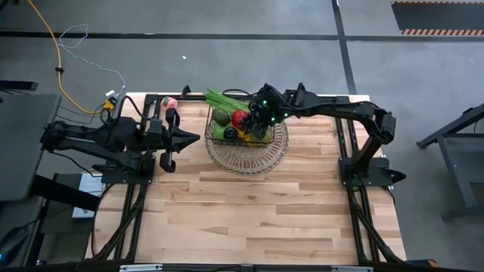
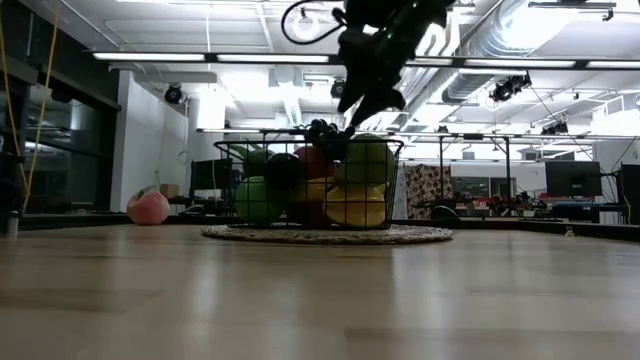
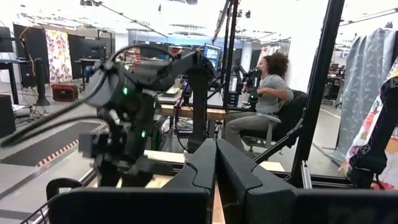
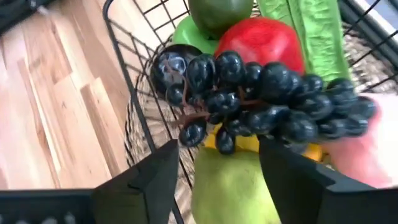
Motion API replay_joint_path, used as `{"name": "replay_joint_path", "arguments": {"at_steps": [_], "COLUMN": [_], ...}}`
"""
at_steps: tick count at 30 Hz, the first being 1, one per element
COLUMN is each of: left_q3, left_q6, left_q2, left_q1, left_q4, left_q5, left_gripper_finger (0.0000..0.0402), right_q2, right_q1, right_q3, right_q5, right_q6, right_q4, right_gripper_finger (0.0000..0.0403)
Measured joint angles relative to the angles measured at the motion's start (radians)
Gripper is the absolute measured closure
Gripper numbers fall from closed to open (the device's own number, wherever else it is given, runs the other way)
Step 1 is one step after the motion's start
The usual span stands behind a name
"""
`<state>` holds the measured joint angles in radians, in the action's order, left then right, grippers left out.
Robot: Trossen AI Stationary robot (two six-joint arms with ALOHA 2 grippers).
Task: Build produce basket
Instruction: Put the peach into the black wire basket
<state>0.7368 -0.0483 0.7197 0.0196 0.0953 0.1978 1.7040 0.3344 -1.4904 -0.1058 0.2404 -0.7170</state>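
Note:
The dark wire basket [image 1: 240, 125] stands on a pale round woven tray [image 1: 246, 151] at the table's far middle. It holds a red apple [image 4: 261, 40], a green pear [image 4: 230, 186], a dark plum [image 4: 171, 65], a green leafy bunch [image 4: 311, 31] and yellow fruit [image 2: 355, 208]. Dark grapes [image 4: 267, 99] lie on top of the heap, near the rim [image 2: 322, 135]. My right gripper [image 4: 217, 146] hovers open just above the grapes, a finger on either side. My left gripper [image 3: 216, 163] is shut and waits left of the basket [image 1: 193, 138].
One pink peach [image 1: 171, 102] lies on the table at the far left, beside the left arm; it also shows in the low view [image 2: 148, 207]. Bare wood stretches across the near half of the table [image 1: 249, 219]. A person [image 3: 267, 93] sits beyond the table.

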Motion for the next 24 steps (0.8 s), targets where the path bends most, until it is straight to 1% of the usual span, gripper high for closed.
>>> {"name": "replay_joint_path", "arguments": {"at_steps": [2,4,6,8,11,14,17,20,22,24], "left_q3": [0.0,0.0,0.0,0.0,0.0,0.0,0.0,0.0,0.0,0.0], "left_q6": [0.0,0.0,0.0,0.004,0.018,0.017,0.017,0.018,0.017,0.017], "left_q2": [0.0,0.0,0.0,0.0,0.0,0.0,0.0,0.0,0.0,0.0], "left_q1": [0.0,0.0,0.0,0.0,0.0,0.0,0.0,0.0,0.0,0.0], "left_q4": [-0.003,-0.002,-0.002,-0.003,-0.004,-0.007,-0.01,-0.011,-0.013,-0.018], "left_q5": [0.0,0.0,0.0,0.0,0.0,0.006,0.011,0.013,0.013,0.013], "left_gripper_finger": [0.0401,0.0401,0.0401,0.0401,0.0401,0.0401,0.0401,0.0401,0.0401,0.0401], "right_q2": [-0.016,-0.053,-0.112,-0.181,-0.313,-0.45,-0.558,-0.63,-0.654,-0.667], "right_q1": [-0.001,-0.015,-0.035,-0.063,-0.112,-0.175,-0.24,-0.297,-0.328,-0.352], "right_q3": [-0.032,-0.034,0.005,0.08,0.257,0.44,0.579,0.664,0.694,0.708], "right_q5": [-0.006,-0.01,-0.014,-0.015,-0.017,-0.019,-0.014,0.042,0.084,0.115], "right_q6": [-0.044,-0.086,-0.111,-0.114,-0.048,0.068,0.148,0.143,0.077,0.002], "right_q4": [-0.061,-0.085,-0.08,-0.032,0.124,0.373,0.644,0.851,0.911,0.92], "right_gripper_finger": [0.0182,0.0179,0.0179,0.0178,0.0178,0.0178,0.0178,0.0178,0.0178,0.0178]}}
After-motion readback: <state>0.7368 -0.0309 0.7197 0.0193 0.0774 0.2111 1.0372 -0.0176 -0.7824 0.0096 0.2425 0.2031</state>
